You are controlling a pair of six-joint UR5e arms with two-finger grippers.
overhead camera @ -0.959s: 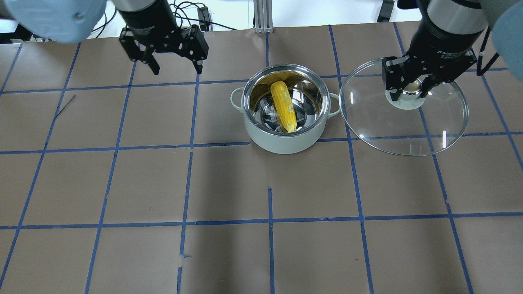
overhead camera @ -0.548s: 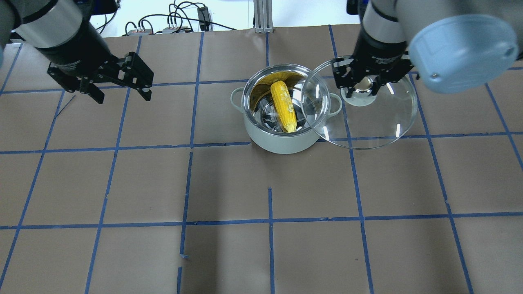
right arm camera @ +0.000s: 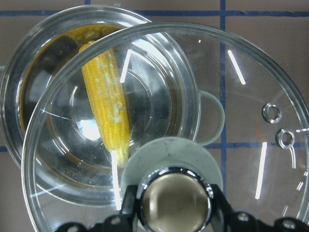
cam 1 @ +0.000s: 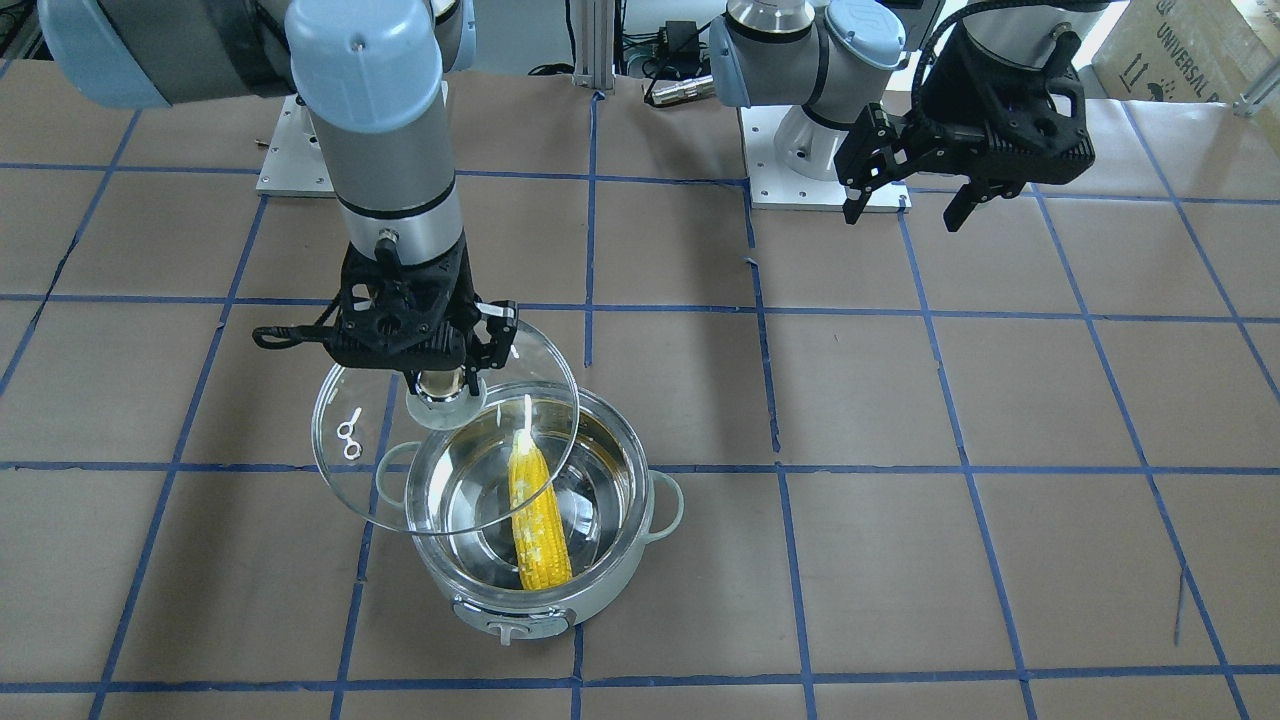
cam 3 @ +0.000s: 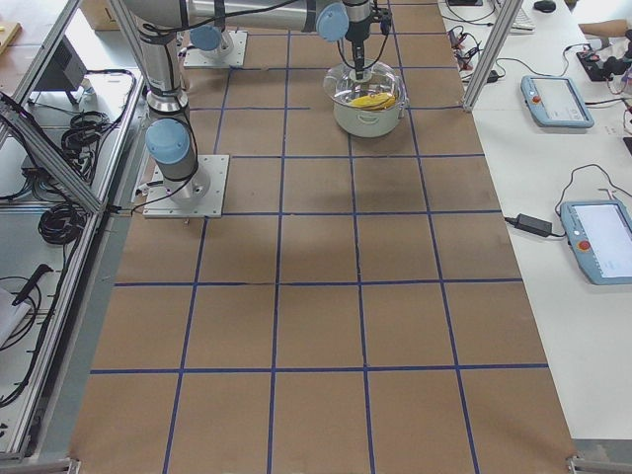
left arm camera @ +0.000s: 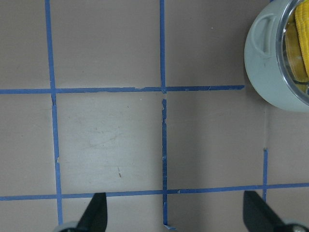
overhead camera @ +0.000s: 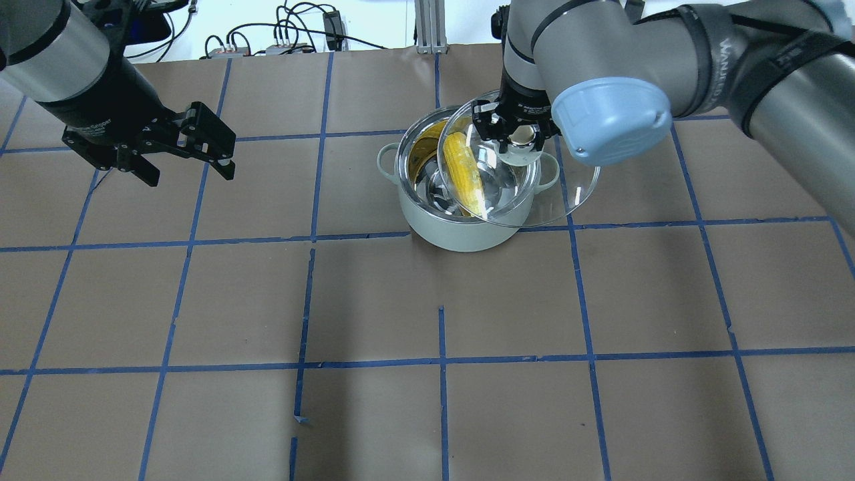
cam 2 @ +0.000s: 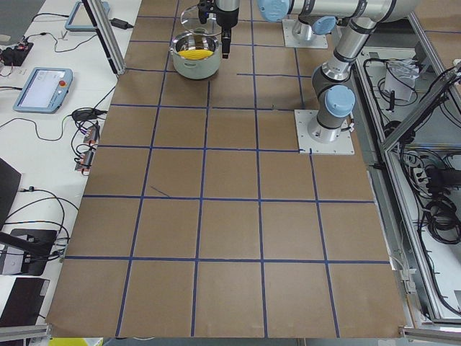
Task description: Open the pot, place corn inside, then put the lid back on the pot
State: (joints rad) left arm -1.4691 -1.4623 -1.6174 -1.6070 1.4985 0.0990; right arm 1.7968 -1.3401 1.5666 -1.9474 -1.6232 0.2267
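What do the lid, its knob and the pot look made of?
The lid looks like clear glass: the corn and blue tape lines show through it, with sharp light streaks. Its knob seems polished metal, gold-tinted and mirror-like. The pot has a shiny, steel-like inside that reflects the corn; its outside is a smooth pale coating, perhaps enamel or paint.

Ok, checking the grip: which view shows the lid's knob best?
Right wrist view: the knob fills the foreground, clamped between the right gripper's fingers. Front-facing shows it small beneath the gripper; overhead, half hidden; side views, too tiny; left wrist, not at all.
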